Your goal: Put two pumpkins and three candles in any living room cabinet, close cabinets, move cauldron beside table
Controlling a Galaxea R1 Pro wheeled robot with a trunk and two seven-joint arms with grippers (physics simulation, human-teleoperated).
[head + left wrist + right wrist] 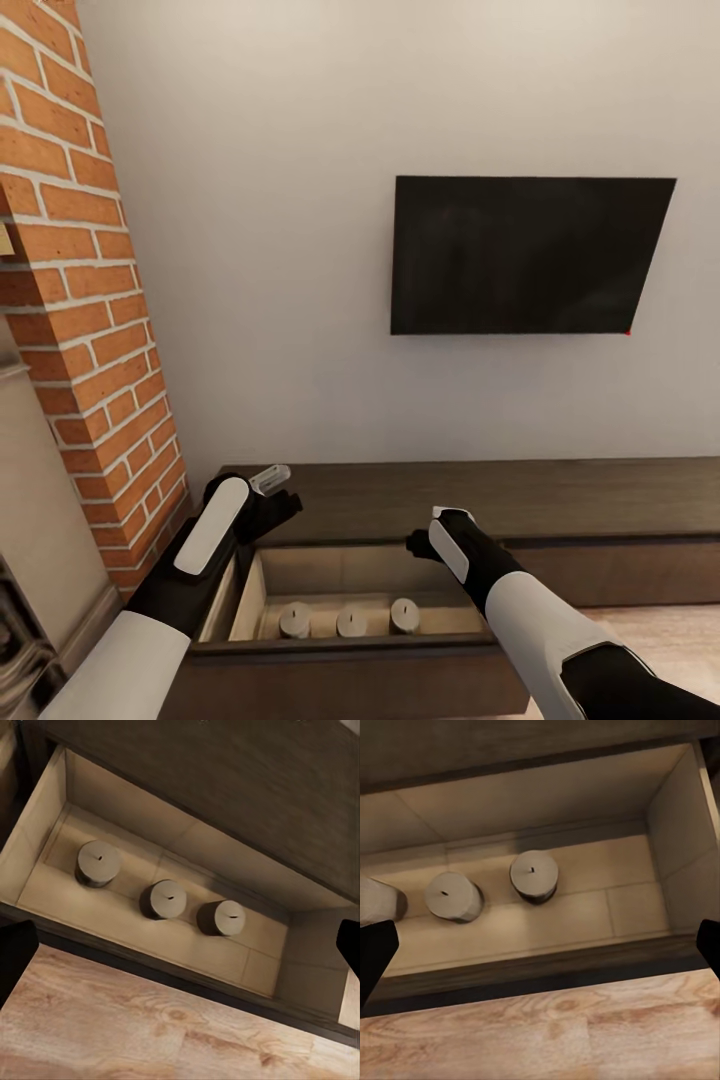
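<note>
The cabinet (560,500) is a long low dark-brown console against the wall, with its left drawer (250,590) pulled out. Three candles stand in a row on the drawer's pale floor (295,620) (351,621) (404,614). In the left wrist view the candles (164,898) lie below my open left gripper (180,951). My left gripper (278,495) hovers over the drawer's back left corner. My right gripper (420,541) hangs open above the right-hand candles (534,875), holding nothing. The pumpkins and the cauldron are out of view.
A black TV (530,255) hangs on the wall above the console. A red brick column (90,320) rises at the left, close to my left arm. Light wood floor (660,630) lies in front of the console.
</note>
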